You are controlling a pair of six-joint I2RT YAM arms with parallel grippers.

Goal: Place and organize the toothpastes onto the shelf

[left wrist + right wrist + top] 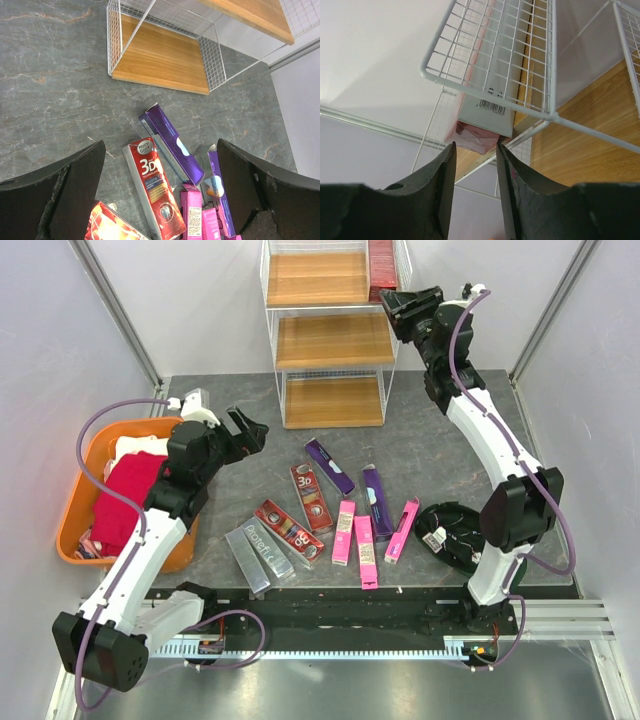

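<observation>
— At 12 o'clock on the table (415,445), what stands?
— White wire shelf (335,340), 3 wooden tiers. 1 red toothpaste box (380,265) (485,107) lies on the top tier along its 3 o'clock side, against the mesh wall.
— Right fingers (395,302)?
— Raised at that same 3 o'clock side of the top tier. Wrist view: narrow gap between them, tips right at the box's near end, barcode facing the camera. Cannot tell whether they touch or pinch it.
— Left fingers (247,426)?
— Spread wide, nothing between them, above the table at 10 o'clock of the loose boxes. Wrist view: shelf's bottom tier at 12 o'clock, boxes below.
— Remaining toothpastes?
— 9 flat on the table, centre toward 6 o'clock. First purple box (330,465) nearest the shelf, second purple box (376,502) at its 4 o'clock. "3D" red box (310,495) (152,190) just beside the first purple. Other red box (290,528) at its 7 o'clock. 2 silver-grey boxes (258,555) side by side at 8 o'clock of the group. First pink box (345,530) and second pink box (366,552) are close together; third pink box (403,530), tilted, is at 3 o'clock.
— Other items?
— Orange tub (70,510) at 9 o'clock holding a red cloth (125,495); black round object (450,535) at 4 o'clock.
</observation>
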